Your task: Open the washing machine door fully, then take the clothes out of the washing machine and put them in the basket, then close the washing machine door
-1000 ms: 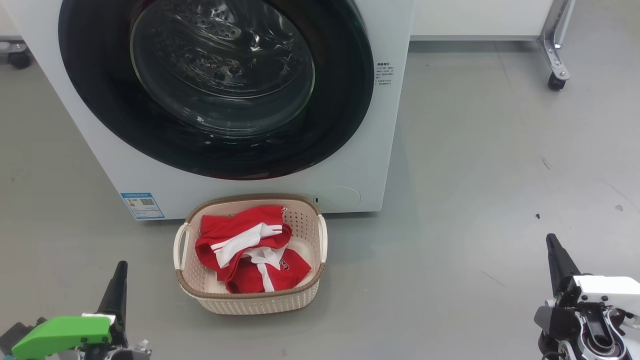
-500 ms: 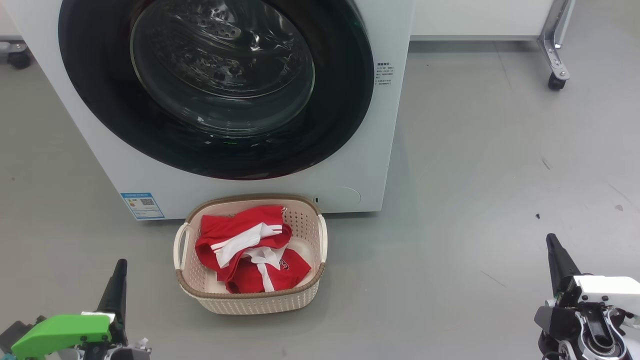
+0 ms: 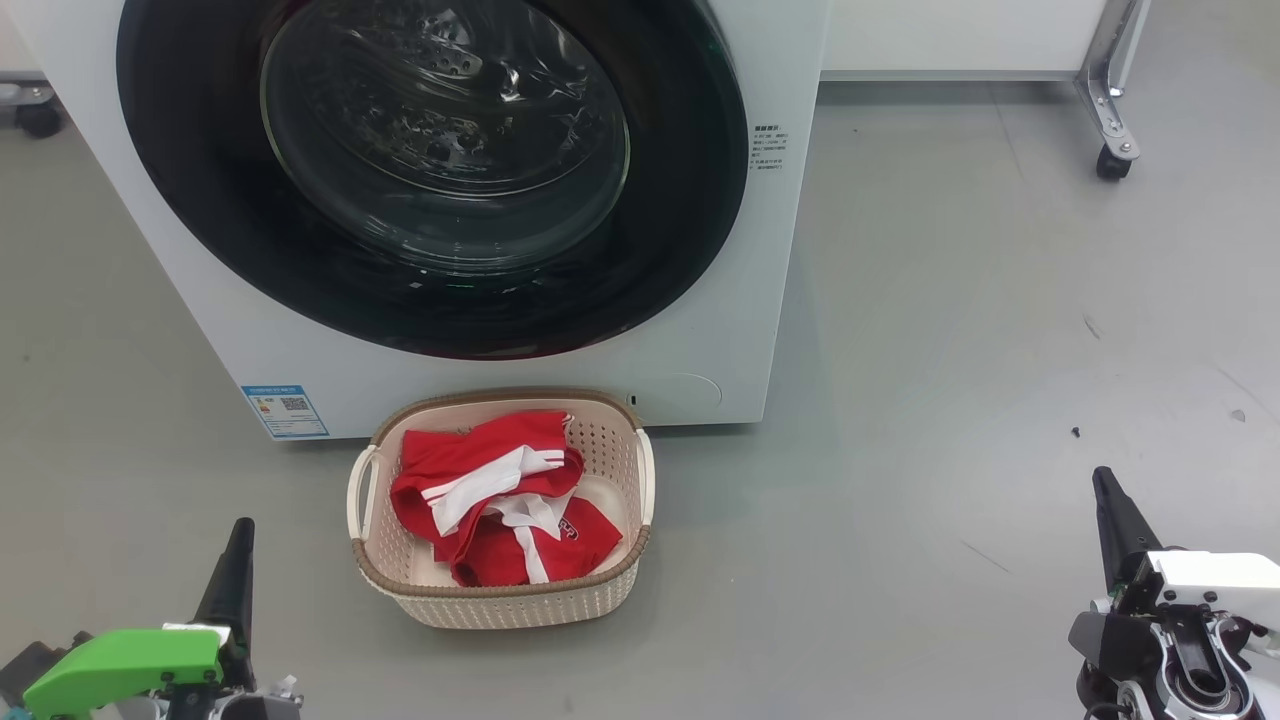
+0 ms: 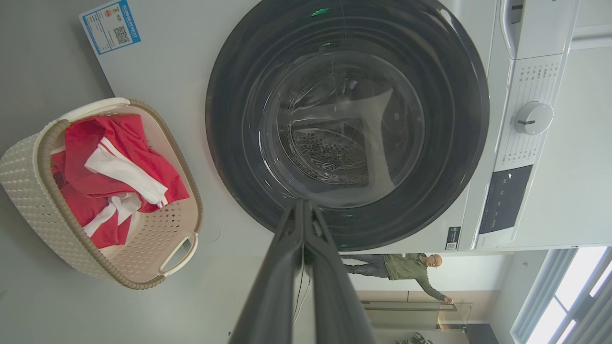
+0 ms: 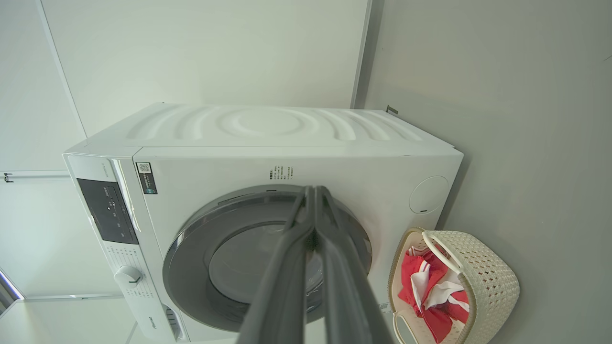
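Note:
The white washing machine [image 3: 740, 300] stands ahead with its round black-rimmed door [image 3: 430, 170] closed flat against the front; the steel drum shows dimly through the glass. On the floor just in front sits the cream basket [image 3: 500, 600], holding the red clothes [image 3: 500, 510] with white stripes. My left gripper [image 3: 238, 540] is shut at the lower left, away from the basket, holding nothing. At the lower right my right gripper [image 3: 1103, 485] is shut and empty too. The left wrist view shows the door [image 4: 346, 124], the basket [image 4: 28, 177] and the clothes [image 4: 119, 167].
Grey floor spreads to the right of the machine. A caster leg [image 3: 1110, 150] of a white unit stands at the back right, another wheel [image 3: 38, 118] at the far left. A person [image 4: 406, 267] stands far off in the left wrist view.

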Available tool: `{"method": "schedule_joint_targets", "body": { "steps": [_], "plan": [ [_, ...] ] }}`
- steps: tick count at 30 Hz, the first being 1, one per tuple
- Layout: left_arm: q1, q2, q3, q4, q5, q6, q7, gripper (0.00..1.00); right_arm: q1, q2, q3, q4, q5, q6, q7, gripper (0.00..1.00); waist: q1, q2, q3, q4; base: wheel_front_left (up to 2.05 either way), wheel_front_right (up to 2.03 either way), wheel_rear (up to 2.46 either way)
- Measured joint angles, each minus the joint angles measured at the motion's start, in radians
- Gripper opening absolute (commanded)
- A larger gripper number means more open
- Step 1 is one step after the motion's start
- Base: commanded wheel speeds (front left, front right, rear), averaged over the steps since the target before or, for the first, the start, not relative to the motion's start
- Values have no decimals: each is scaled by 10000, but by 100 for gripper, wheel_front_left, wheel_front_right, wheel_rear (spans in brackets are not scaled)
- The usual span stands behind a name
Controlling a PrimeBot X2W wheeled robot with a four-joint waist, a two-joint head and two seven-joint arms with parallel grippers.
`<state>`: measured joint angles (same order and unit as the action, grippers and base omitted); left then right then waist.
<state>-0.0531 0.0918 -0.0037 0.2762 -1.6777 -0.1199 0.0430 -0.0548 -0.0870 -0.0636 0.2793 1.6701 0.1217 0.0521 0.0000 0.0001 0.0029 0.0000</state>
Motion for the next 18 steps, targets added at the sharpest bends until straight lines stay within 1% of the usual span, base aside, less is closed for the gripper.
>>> {"method": "schedule_joint_targets", "body": {
  "steps": [18],
  "plan": [
    [0, -25, 19, -12, 0, 0, 13, 0, 0, 27, -15, -6, -4, 0, 2, 0, 0, 0, 1, 0, 0, 0, 0]
  ]
}}
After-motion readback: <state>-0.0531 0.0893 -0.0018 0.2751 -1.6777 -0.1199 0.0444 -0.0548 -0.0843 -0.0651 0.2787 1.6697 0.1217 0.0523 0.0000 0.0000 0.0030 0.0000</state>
